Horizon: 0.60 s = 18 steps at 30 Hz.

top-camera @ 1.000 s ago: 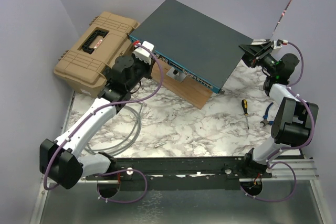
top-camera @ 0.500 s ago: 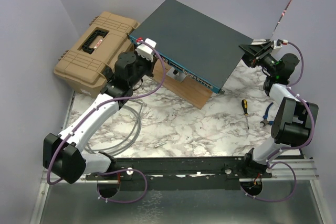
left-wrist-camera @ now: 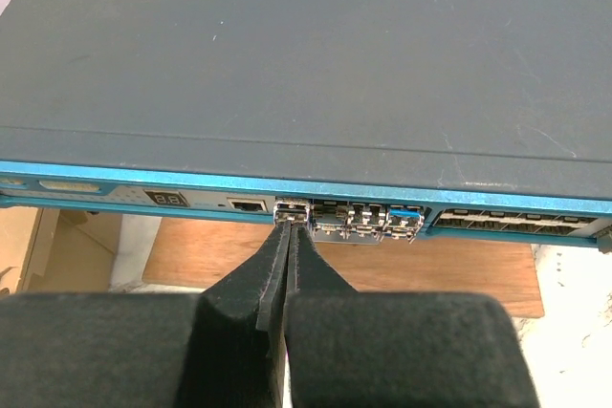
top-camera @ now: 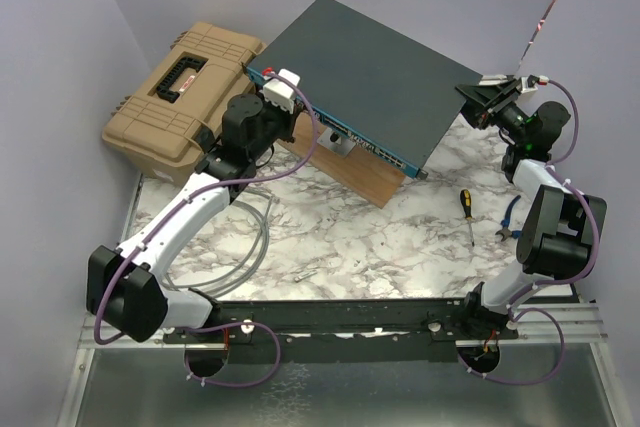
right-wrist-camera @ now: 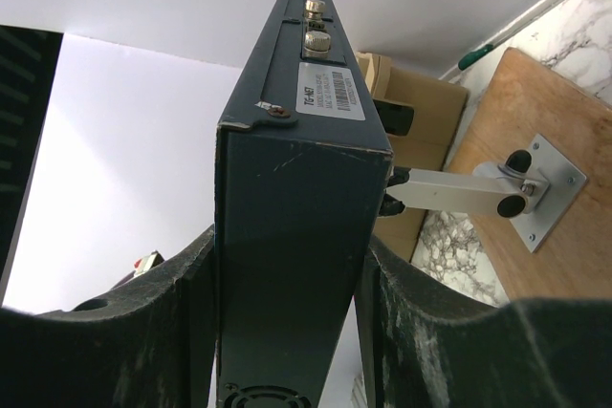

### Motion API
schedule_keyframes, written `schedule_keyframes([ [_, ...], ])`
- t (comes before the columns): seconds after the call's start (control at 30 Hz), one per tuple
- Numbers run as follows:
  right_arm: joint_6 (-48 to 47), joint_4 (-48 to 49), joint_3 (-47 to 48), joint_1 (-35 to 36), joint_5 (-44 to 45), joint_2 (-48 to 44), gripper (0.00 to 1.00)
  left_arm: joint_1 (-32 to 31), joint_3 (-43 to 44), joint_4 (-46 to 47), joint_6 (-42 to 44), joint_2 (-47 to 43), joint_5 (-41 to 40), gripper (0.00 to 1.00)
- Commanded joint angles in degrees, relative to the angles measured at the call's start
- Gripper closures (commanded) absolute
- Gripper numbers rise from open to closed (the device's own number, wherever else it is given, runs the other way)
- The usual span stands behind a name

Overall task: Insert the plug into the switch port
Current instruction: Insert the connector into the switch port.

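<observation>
Nearest the arm bases, the marbled tabletop [top-camera: 350,237] carries a loose grey cable [top-camera: 255,242] at 8 o'clock and a screwdriver [top-camera: 466,215] at 4 o'clock. Beyond them a wooden board [top-camera: 350,172] props the switch [top-camera: 370,77], which fills the 12 o'clock part of the scene, tilted, its blue face turned toward 7 o'clock. The left fingers [left-wrist-camera: 251,279] are pressed together, their tips right at a silver-framed socket at the 9 o'clock end of a short run of sockets [left-wrist-camera: 349,220]. Whether the plug sits between those tips cannot be told, as nothing of it shows apart from the socket frame. At the switch's 3 o'clock corner the right fingers [right-wrist-camera: 143,332] pinch the box across its thin side, one on each broad face. A tan toolbox [top-camera: 185,92] lies farthest off at 10 o'clock. The switch looks like a stiff, heavy metal box with smooth paint, so a clamp across its edge is probably the surest hold. The plug is likely small, light and rigid with a delicate latch, best pinched on its body rather than by the cable and pushed in squarely.
</observation>
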Motion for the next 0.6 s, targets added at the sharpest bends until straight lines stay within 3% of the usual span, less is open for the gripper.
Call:
schedule_keyframes([
  [0.0, -2.10, 2.79, 2.36, -0.15, -1.96, 0.52, 0.63, 0.41, 3.61, 2.98, -0.90, 1.78, 1.79, 1.00],
  [0.57, -5.45, -1.26, 2.96, -0.14, -2.89, 0.16, 0.65, 0.37, 10.22, 1.81, -2.66, 6.56, 3.10, 1.00],
])
